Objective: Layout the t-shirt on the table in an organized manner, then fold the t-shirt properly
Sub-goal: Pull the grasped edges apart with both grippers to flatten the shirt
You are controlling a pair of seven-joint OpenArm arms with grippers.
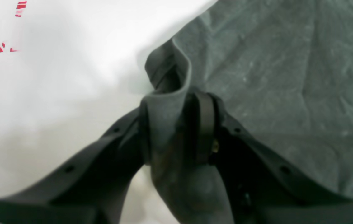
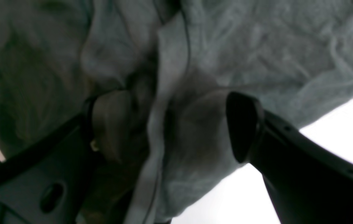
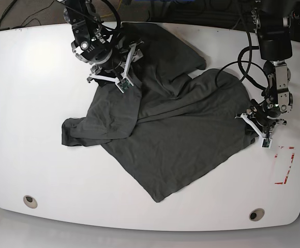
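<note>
The dark grey t-shirt (image 3: 170, 134) lies crumpled across the middle of the white table (image 3: 36, 129), one sleeve pointing left and a corner towards the front. At its right edge, my left gripper (image 3: 258, 129) is shut on a raised fold of the hem (image 1: 167, 102), seen close up in the left wrist view with the gripper (image 1: 176, 127) pinching it. My right gripper (image 3: 111, 77) is raised over the shirt's far left part. In the right wrist view its jaws (image 2: 176, 124) stand wide apart, and a hemmed fold of the t-shirt (image 2: 257, 46) lies between them.
A red tape rectangle (image 3: 286, 165) marks the table just right of the left gripper, also seen as red tape (image 1: 21, 6) in the left wrist view. Two round grommets (image 3: 30, 201) (image 3: 256, 214) sit near the front edge. Cables hang behind both arms at the table's far side.
</note>
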